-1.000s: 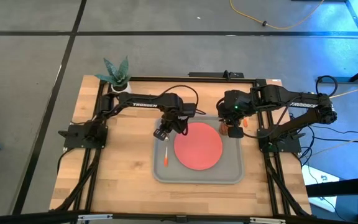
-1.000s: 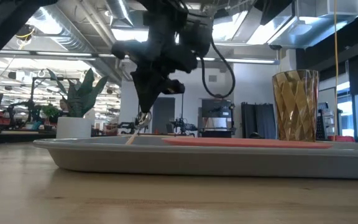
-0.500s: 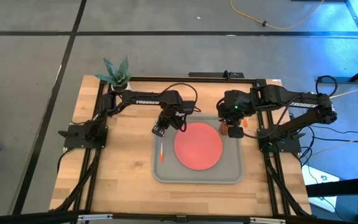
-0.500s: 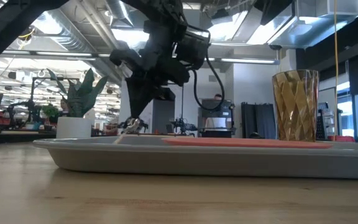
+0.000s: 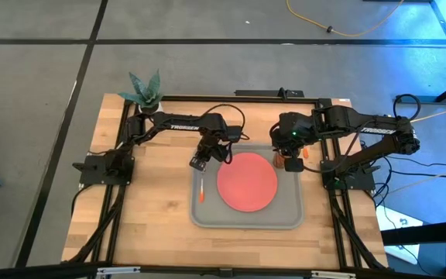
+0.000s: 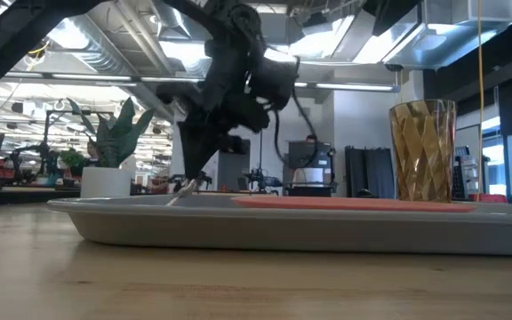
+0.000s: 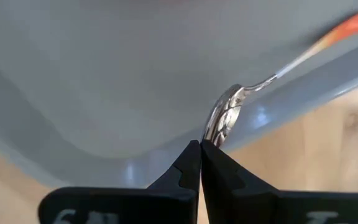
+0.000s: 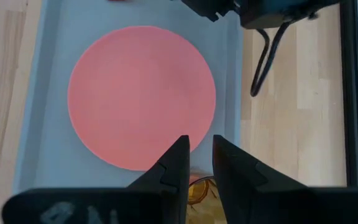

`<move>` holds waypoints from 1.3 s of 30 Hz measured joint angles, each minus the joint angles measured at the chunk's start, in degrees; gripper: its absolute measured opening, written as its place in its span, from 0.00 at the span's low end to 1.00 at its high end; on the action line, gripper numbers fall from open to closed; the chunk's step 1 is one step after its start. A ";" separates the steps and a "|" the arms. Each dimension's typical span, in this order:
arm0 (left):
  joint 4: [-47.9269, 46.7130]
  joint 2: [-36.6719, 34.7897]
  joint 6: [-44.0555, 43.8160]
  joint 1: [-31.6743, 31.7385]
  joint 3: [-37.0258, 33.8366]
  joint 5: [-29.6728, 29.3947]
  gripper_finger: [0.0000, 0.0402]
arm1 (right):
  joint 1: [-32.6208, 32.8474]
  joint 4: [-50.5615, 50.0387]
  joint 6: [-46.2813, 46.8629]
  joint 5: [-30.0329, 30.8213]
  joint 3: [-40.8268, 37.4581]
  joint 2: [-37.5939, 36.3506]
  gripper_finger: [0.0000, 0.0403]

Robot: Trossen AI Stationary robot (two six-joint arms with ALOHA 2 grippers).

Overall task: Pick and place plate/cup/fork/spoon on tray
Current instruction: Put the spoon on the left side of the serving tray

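The grey tray [image 5: 289, 217] lies mid-table with the coral-red plate [image 5: 246, 180] flat on it. My left gripper [image 5: 200, 163] is low over the tray's left side, shut on the orange-handled spoon [image 5: 201, 191], which also shows in the left wrist view [image 7: 241, 99]. The amber cup [image 6: 423, 151] stands upright on the tray's far right corner. My right gripper [image 8: 201, 155] hangs above the cup [image 8: 199, 190] with its fingers a little apart. I cannot make out the fork. My left gripper pinches the tip of the spoon's silver bowl [image 7: 219, 127] between its two fingertips. The fingers slant down from above and from the far side, roughly in line with the spoon. The spoon slopes away below them, its orange handle end [image 7: 353, 25] down by the tray's left rim.
A white pot with a green plant [image 5: 147, 94] stands at the table's far left corner. A small orange thing [image 5: 304, 153] shows beside the cup, by the right arm. Bare wood lies left of the tray and along the near edge.
My left gripper has gone a little toward the table's left edge and down, still shut on the spoon. The spoon has gone with it, from beside the plate toward the tray's left rim, and sits lower now.
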 joint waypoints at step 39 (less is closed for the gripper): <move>6.80 0.08 2.29 -0.26 -5.08 -1.82 0.00 | 0.01 0.03 -0.04 0.00 0.00 0.00 0.18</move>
